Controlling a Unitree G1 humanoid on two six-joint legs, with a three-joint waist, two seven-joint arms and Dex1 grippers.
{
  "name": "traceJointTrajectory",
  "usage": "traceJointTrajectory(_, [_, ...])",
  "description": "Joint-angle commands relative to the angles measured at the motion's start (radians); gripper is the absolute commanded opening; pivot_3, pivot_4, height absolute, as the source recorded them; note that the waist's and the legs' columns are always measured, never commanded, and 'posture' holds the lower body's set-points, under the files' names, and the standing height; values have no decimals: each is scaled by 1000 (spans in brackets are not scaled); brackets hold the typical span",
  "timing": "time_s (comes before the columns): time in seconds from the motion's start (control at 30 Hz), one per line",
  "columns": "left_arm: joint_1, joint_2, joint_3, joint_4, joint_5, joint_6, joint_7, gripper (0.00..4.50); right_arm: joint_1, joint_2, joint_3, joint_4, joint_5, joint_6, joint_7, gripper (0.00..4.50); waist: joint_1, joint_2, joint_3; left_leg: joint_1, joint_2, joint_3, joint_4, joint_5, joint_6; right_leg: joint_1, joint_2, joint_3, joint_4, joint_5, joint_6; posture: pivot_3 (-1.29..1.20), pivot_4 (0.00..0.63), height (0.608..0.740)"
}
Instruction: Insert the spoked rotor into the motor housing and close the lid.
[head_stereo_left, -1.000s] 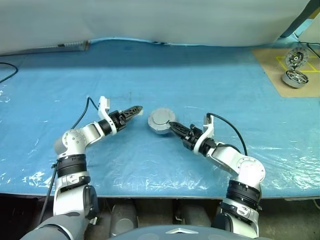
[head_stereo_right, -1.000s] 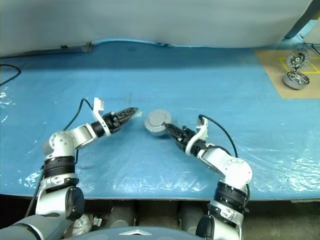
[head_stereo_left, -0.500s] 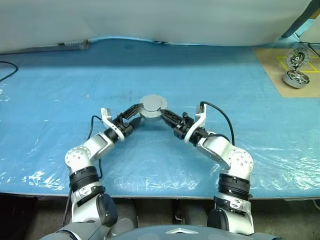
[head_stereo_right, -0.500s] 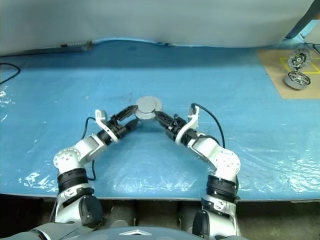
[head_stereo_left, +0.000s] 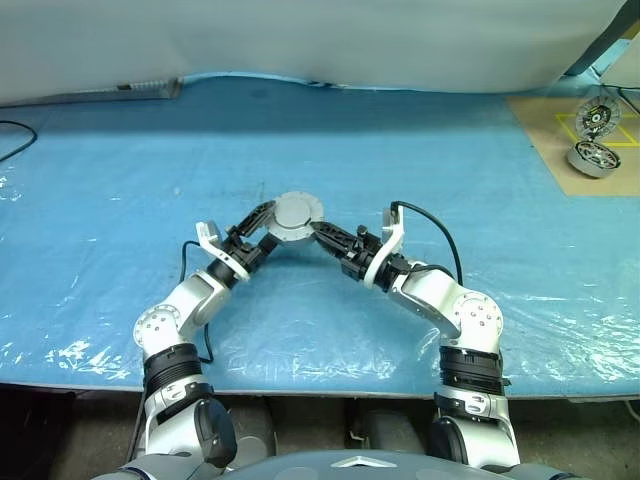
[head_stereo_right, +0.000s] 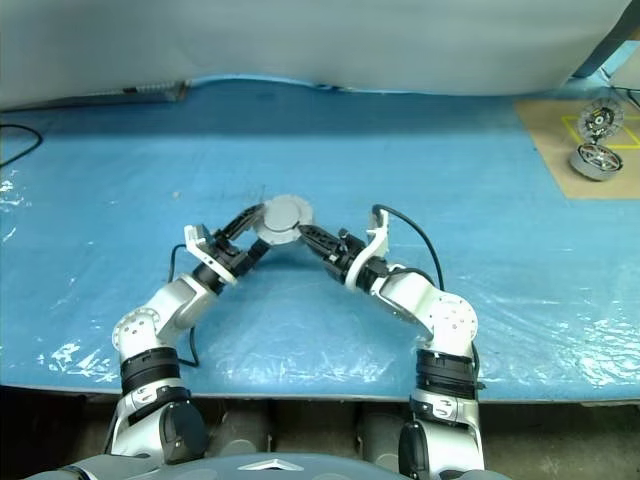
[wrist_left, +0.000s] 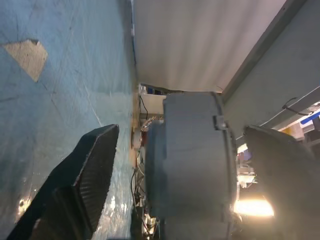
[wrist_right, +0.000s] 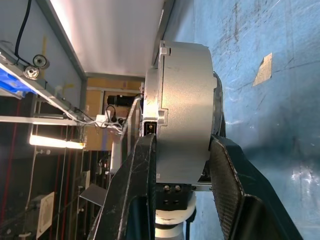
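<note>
The motor housing (head_stereo_left: 296, 216) is a squat round grey metal cup held off the blue table, its flat face turned up toward me. The lid (head_stereo_right: 283, 215) lies closed on it, plain grey side out. My right gripper (head_stereo_left: 318, 232) is shut on the motor housing from the right, and in the right wrist view both fingers (wrist_right: 143, 185) press its rim (wrist_right: 184, 105). My left gripper (head_stereo_left: 262, 222) comes in from the left, open. Its fingers (wrist_left: 92, 167) straddle the housing (wrist_left: 190, 165), with a gap showing on one side. The spoked rotor is on the cardboard at the far right.
Blue plastic sheeting (head_stereo_left: 120, 190) covers the table. A cardboard sheet (head_stereo_left: 555, 125) at the far right carries a small round silver motor unit (head_stereo_left: 590, 157) and an upright round part (head_stereo_left: 593, 117). A black cable (head_stereo_left: 12, 145) lies at the far left edge.
My right gripper carried the housing up and to the left. My left gripper rolled and moved in until its fingers straddle the housing.
</note>
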Motion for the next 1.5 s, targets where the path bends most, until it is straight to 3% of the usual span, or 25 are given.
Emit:
traceJointTrajectory(0.03, [0,29,-31,26,-18,1,-45,2970,-12,3,21,-38,87,-16,18,1113,0,0,0,0,0,0,0,0,0,0,0,0,0,0,0,0,150,740])
traceJointTrajectory(0.1, [4,45,-40,40,-19,2,-64,2376,-10,-2,28,-37,90,-21,18,1113,0,0,0,0,0,0,0,0,0,0,0,0,0,0,0,0,150,740])
traceJointTrajectory(0.5, [34,58,-53,-2,-119,22,-68,2373,-3,-20,64,-36,109,-48,21,1113,0,0,0,0,0,0,3,0,0,0,0,0,2,0,0,0,150,740])
traceJointTrajectory(0.7, [17,52,-52,-17,-95,-75,-21,2373,1,-60,72,-51,-32,-99,65,1113,4,0,0,-1,0,-1,7,0,0,0,-1,0,5,0,0,0,150,740])
traceJointTrajectory(0.97, [-92,135,-62,103,4,-204,-47,2373,56,-134,32,-93,-97,-154,124,3818,5,-1,0,-3,1,-2,14,0,0,0,0,0,7,2,4,0,150,740])
traceJointTrajectory(1.03, [-144,161,-72,169,58,-246,-61,2373,82,-190,73,-138,-216,-175,175,4464,12,-1,0,-3,1,-2,14,0,0,0,0,0,7,2,4,0,150,740])
traceJointTrajectory(1.37, [-482,213,-101,636,355,-552,-157,2373,149,-411,477,-244,-985,-518,408,4500,24,-5,3,-5,-1,-7,18,0,0,0,-1,-1,7,4,7,0,150,740])
traceJointTrajectory(1.5, [-627,216,-74,863,447,-722,-155,2373,150,-426,536,-201,-1177,-643,434,4500,22,-9,5,-6,-5,-9,19,0,0,0,-3,-1,6,5,7,0,150,740])
